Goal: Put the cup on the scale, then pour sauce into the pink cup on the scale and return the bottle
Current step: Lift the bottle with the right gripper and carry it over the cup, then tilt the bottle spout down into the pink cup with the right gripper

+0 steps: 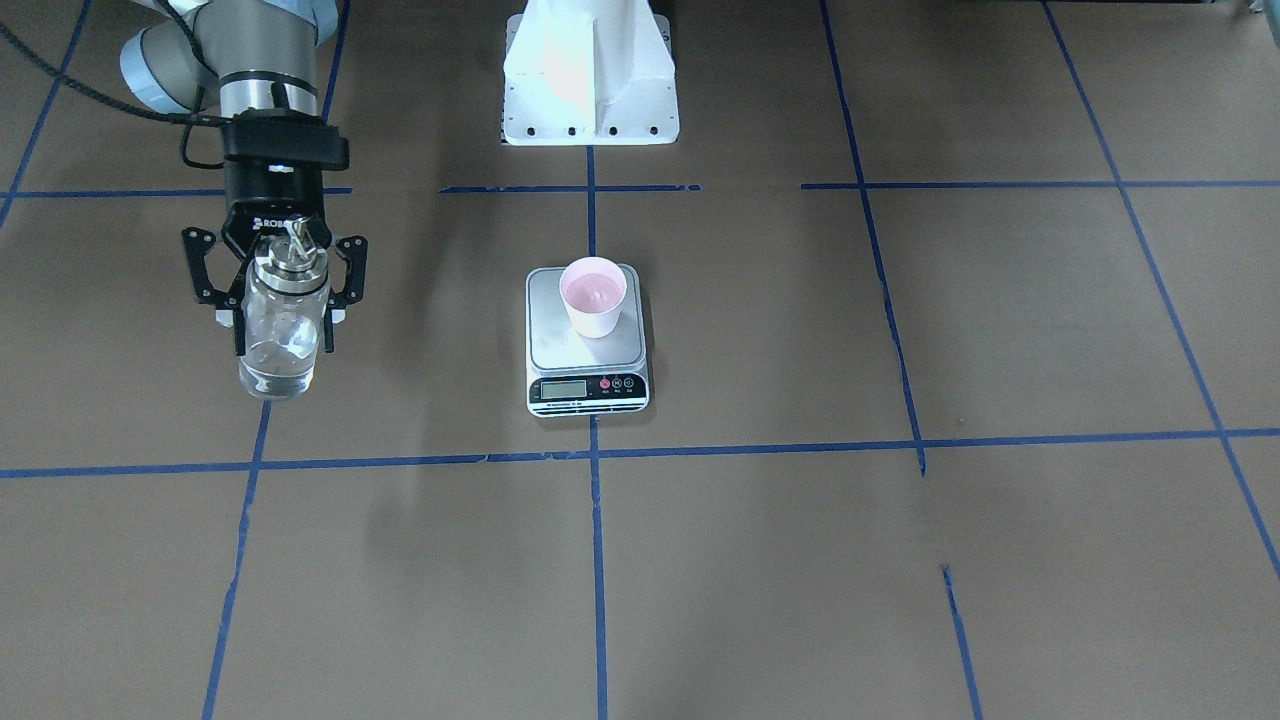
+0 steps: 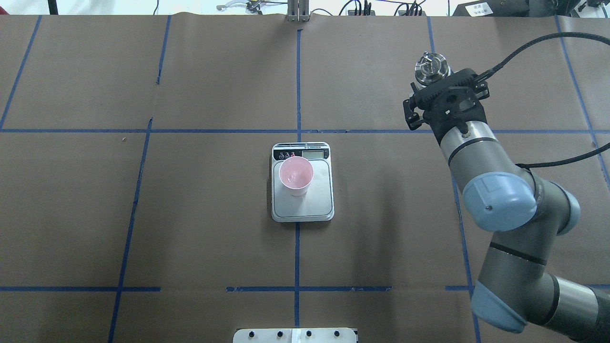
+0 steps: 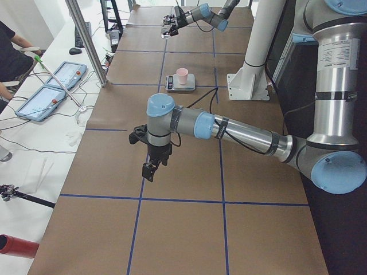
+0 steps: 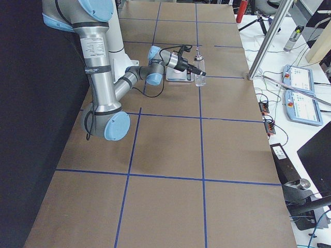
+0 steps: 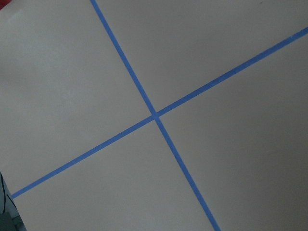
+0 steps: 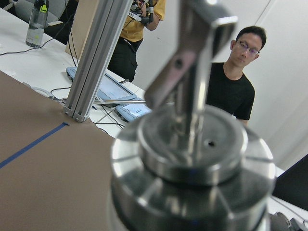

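The pale pink cup [image 1: 593, 297] stands upright on the far part of the scale [image 1: 560, 345], with a shiny wet pink inside; the pair also shows in the overhead view, the cup [image 2: 296, 176] on the scale [image 2: 314, 202]. My right gripper [image 1: 283, 338] is shut on the clear glass bottle [image 1: 280, 330], upright, well off to the scale's side on my right. Its base hangs well clear of the table. Its metal collar and spout [image 6: 192, 159] fill the right wrist view. My left gripper [image 3: 148, 171] hangs over bare table far from the scale; it is open.
The white robot pedestal [image 1: 590, 70] stands behind the scale. An aluminium post [image 6: 91, 57] and operators [image 6: 231, 82] are beyond the table's far edge. Control tablets [image 4: 300, 93] lie on the side bench. Blue tape lines cross the brown table.
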